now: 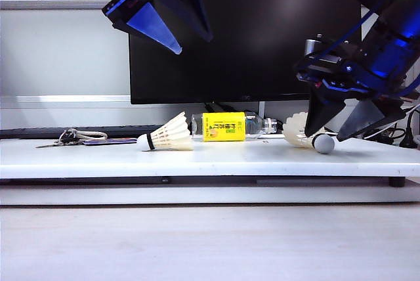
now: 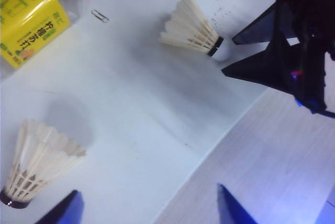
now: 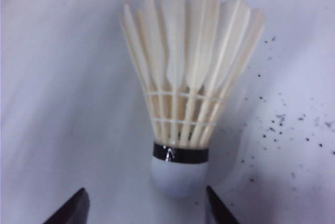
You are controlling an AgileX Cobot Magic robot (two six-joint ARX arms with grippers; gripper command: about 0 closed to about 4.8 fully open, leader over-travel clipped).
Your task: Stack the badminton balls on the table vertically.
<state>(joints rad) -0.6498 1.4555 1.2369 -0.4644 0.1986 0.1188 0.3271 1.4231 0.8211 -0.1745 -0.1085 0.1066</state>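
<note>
Two badminton balls lie on their sides on the white table (image 1: 98,156). One shuttlecock (image 1: 167,138) rests left of the middle, cork pointing left. The other shuttlecock (image 1: 303,130) lies at the right, cork toward the front. My right gripper (image 1: 325,135) hangs low over it, open, fingers straddling its cork end without touching. In the right wrist view the shuttlecock (image 3: 188,88) fills the frame, cork just ahead of the open right gripper (image 3: 146,189). My left gripper (image 1: 190,41) is open and empty, high above the left shuttlecock (image 2: 36,166); it shows as blue tips (image 2: 148,190).
A clear bottle with a yellow label (image 1: 226,127) lies between the shuttlecocks at the back. Keys (image 1: 75,138) sit at the far left. A paper clip (image 2: 99,15) lies near the bottle. A black monitor (image 1: 262,31) stands behind. Dark specks (image 3: 282,119) dot the table.
</note>
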